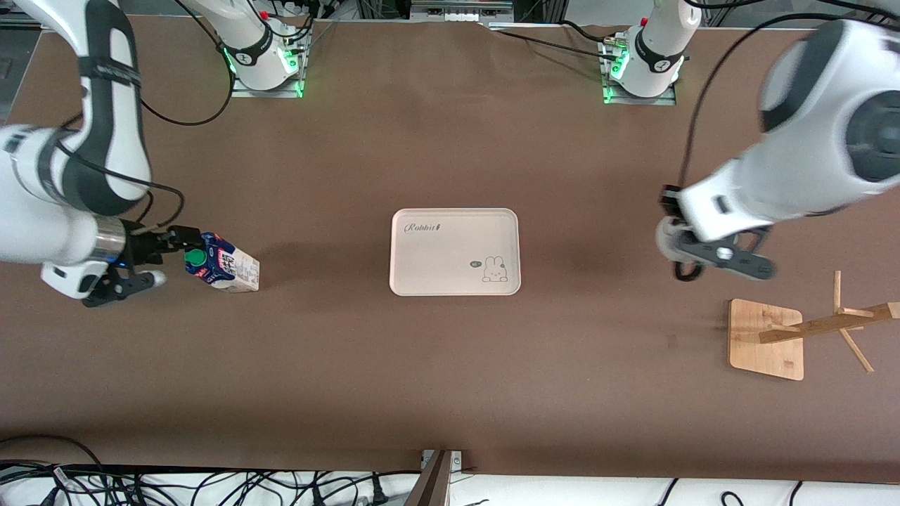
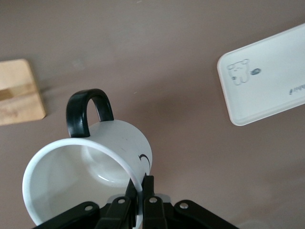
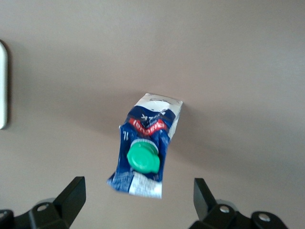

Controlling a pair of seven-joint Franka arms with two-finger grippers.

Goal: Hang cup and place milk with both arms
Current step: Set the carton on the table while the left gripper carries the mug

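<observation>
White ceramic sits pinched at the rim in my left gripper (image 2: 140, 200) — the cup (image 2: 90, 176) hangs over bare table near the wooden rack (image 1: 801, 330). My right gripper (image 3: 138, 200) is spread wide but clear of the milk (image 1: 225, 263), which stands at the right arm's end, well apart from the tray (image 1: 455, 251).
</observation>
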